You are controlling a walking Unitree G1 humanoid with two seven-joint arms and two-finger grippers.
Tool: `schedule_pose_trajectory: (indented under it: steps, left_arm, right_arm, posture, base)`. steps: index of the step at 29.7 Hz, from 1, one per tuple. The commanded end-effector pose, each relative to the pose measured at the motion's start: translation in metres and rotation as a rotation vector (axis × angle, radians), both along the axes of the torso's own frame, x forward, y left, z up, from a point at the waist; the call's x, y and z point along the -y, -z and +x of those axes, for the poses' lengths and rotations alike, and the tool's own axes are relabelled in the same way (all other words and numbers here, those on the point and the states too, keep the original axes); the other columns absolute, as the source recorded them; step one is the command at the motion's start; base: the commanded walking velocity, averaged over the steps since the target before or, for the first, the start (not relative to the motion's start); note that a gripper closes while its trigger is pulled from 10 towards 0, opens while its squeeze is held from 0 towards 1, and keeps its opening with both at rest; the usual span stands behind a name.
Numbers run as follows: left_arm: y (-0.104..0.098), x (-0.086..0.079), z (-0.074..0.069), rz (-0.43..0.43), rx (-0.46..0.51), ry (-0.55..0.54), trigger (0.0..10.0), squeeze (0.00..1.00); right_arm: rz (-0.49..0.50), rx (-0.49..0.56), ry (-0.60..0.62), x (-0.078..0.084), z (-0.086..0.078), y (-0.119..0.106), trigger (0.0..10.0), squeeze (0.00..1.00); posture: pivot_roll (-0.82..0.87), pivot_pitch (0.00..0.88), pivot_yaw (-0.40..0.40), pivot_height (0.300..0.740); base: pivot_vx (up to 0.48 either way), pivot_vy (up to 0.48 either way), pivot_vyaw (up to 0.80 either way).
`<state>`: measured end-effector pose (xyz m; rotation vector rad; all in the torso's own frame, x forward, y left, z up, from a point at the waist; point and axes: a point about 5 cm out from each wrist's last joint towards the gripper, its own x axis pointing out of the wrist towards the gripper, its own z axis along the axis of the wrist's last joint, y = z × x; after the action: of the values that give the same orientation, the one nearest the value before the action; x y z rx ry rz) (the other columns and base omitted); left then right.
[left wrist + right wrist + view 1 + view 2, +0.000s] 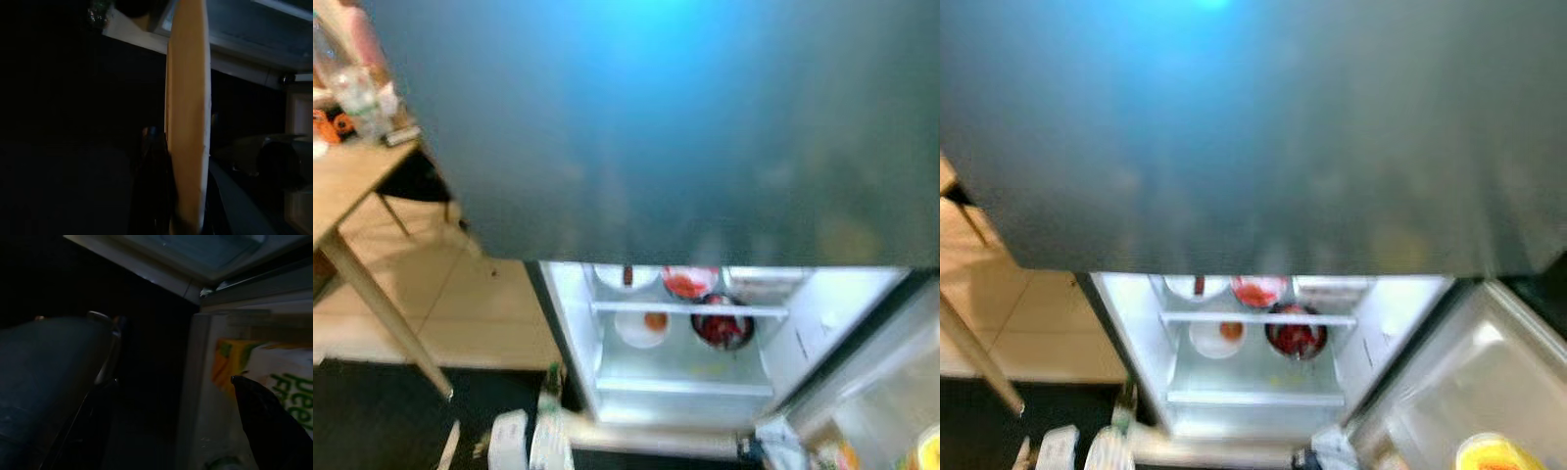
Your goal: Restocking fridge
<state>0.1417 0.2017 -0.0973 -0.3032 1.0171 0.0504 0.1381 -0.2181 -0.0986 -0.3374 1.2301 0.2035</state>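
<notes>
The fridge (656, 127) stands before me with its grey upper door closed and the lit lower compartment (680, 352) open. On its shelves sit a white bowl with something orange (643, 326), a dark bowl of red food (722, 326) and a bowl of red pieces (688, 282). In the dim left wrist view my left gripper (183, 196) is shut on a flat round plate seen edge-on. My right gripper (166, 421) hangs open near the open door, beside an orange and green carton (244, 367).
The open lower door (1469, 382) swings out at the right, holding a yellow item (1494, 455). A wooden table (347, 176) with a clear bottle (357, 93) stands at the left, its leg (386, 318) slanting over the tan tiles. A dark mat (382, 416) lies below.
</notes>
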Motion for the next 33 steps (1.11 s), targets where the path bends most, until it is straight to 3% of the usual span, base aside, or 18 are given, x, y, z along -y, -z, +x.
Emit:
schedule_pose_trajectory:
  steps: [1, 11, 13, 21, 23, 24, 25, 28, 31, 33]
  left_arm:
    - [0.002, -0.001, -0.007, -0.002, -0.020, -0.014, 10.0, 0.00]
    - [-0.001, -0.003, 0.002, 0.023, 0.019, -0.007, 10.0, 0.00]
    - [-0.009, -0.007, 0.018, 0.059, 0.080, -0.001, 10.0, 0.00]
    - [-0.026, -0.013, 0.049, 0.152, 0.210, 0.070, 10.0, 0.00]
    - [-0.040, -0.009, 0.073, 0.159, 0.305, 0.131, 10.0, 0.00]
    - [-0.040, -0.009, 0.073, 0.159, 0.305, 0.131, 10.0, 0.00]
    - [-0.046, -0.005, 0.083, 0.155, 0.347, 0.166, 10.0, 0.00]
    - [-0.055, 0.006, 0.097, 0.048, 0.412, 0.177, 10.0, 0.00]
    - [-0.056, 0.009, 0.099, 0.016, 0.421, 0.173, 10.0, 0.00]
    - [-0.060, 0.034, 0.103, -0.179, 0.463, 0.279, 10.0, 0.00]
  right_arm:
    - [0.016, 0.002, 0.003, -0.006, -0.001, 0.001, 10.0, 0.00]
    - [0.072, 0.059, 0.012, -0.011, 0.009, -0.002, 10.0, 0.00]
    - [0.117, 0.119, 0.027, -0.016, 0.023, -0.007, 10.0, 0.00]
    - [0.156, 0.195, 0.033, -0.022, 0.043, -0.015, 10.0, 0.00]
    - [0.158, 0.228, 0.028, -0.024, 0.053, -0.020, 10.0, 0.00]
    - [0.158, 0.228, 0.028, -0.024, 0.053, -0.020, 10.0, 0.00]
    - [0.153, 0.242, 0.023, -0.024, 0.058, -0.023, 10.0, 0.00]
    - [0.140, 0.272, 0.023, -0.023, 0.067, -0.028, 10.0, 0.00]
    - [0.138, 0.277, 0.024, -0.023, 0.069, -0.029, 10.0, 0.00]
    - [0.145, 0.301, 0.024, -0.023, 0.077, -0.033, 10.0, 0.00]
  posture:
    - [-0.02, 0.000, 0.040, 0.740]
    - [-0.02, 0.000, 0.039, 0.740]
    - [-0.02, 0.000, 0.039, 0.740]
    - [-0.02, 0.000, 0.039, 0.740]
    - [-0.02, 0.000, 0.035, 0.740]
    - [-0.02, 0.000, 0.035, 0.740]
    - [-0.02, 0.000, 0.035, 0.740]
    - [-0.02, 0.000, 0.034, 0.740]
    - [-0.02, 0.000, 0.034, 0.740]
    - [-0.02, 0.000, 0.034, 0.740]
  base:
    - [0.000, 0.000, 0.00]
    - [0.000, 0.000, 0.00]
    - [0.000, 0.000, 0.00]
    - [0.000, 0.000, 0.00]
    - [0.000, 0.000, 0.00]
    - [0.000, 0.000, 0.00]
    - [0.000, 0.000, 0.00]
    - [0.000, 0.000, 0.00]
    - [0.000, 0.000, 0.00]
    - [0.000, 0.000, 0.00]
